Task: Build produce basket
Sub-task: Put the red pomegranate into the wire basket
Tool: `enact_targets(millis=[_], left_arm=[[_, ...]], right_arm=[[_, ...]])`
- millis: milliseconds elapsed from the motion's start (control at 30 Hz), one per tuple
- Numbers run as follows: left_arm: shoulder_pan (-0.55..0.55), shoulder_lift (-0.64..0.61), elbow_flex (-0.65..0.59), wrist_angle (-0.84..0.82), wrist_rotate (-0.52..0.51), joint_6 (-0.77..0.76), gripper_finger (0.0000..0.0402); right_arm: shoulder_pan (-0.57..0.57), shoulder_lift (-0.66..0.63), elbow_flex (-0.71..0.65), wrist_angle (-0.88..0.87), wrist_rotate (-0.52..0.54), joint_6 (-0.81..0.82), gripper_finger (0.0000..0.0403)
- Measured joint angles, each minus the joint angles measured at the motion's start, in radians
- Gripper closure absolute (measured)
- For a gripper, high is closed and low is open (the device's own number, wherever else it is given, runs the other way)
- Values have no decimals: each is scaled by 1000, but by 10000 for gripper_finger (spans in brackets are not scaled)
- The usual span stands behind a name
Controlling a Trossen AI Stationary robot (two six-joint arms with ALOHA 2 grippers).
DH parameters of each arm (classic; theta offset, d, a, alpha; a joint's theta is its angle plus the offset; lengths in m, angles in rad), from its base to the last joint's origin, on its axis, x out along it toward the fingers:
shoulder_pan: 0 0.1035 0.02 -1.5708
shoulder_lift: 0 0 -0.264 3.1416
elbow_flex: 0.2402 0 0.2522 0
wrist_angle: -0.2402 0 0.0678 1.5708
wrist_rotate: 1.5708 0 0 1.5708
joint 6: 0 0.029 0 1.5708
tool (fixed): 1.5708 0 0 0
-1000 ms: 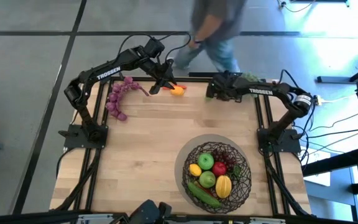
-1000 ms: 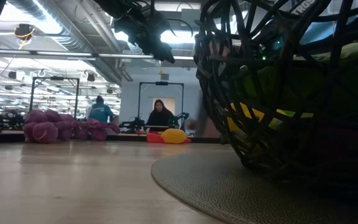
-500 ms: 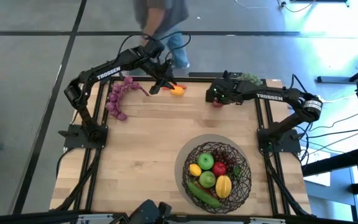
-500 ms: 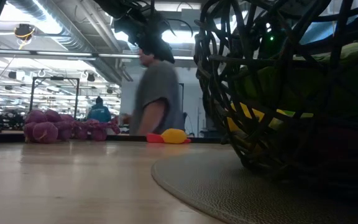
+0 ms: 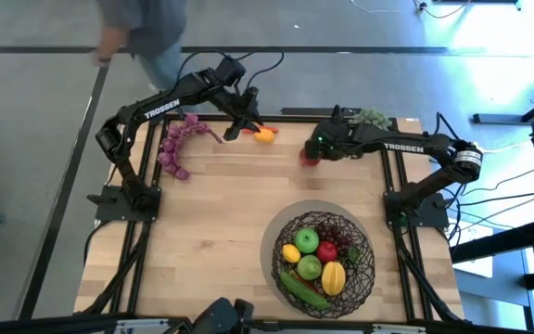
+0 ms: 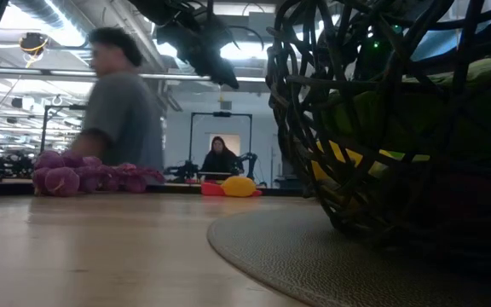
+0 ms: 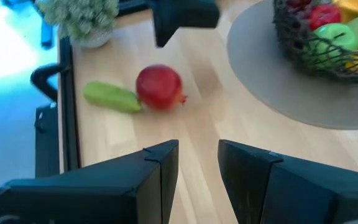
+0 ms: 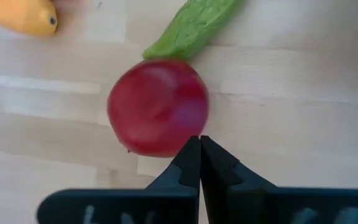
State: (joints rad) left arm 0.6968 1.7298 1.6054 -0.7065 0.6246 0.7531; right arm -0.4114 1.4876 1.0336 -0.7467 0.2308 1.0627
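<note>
A robotics lab: beyond the table [image 6: 101, 247], more rigs [image 6: 220, 145] stand under ceiling ducts [image 6: 66, 26] (upper left), with people [image 6: 126, 107] about.

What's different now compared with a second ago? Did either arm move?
The right gripper rose a little near the far edge of the table and, fingers shut, now sits over a red fruit beside a green vegetable. The person behind the table walked off to the left. The left gripper, string of purple onions and basket stayed put.
</note>
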Motion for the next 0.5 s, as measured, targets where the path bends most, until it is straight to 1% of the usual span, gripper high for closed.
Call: enact_targets(millis=[200, 267, 367, 500], left_arm=[[0, 0, 0, -17, -40, -74, 298], [0, 0, 0, -21, -39, -125, 298], [-4, 0, 0, -20, -39, -219, 298], [-26, 12, 1, -19, -41, -332, 298]], right_arm=[[0, 0, 0, 0, -27, -128, 403], [0, 0, 0, 0, -48, -173, 403], [0, 0, 0, 0, -50, -260, 403], [-4, -22, 0, -14, -41, -264, 403]])
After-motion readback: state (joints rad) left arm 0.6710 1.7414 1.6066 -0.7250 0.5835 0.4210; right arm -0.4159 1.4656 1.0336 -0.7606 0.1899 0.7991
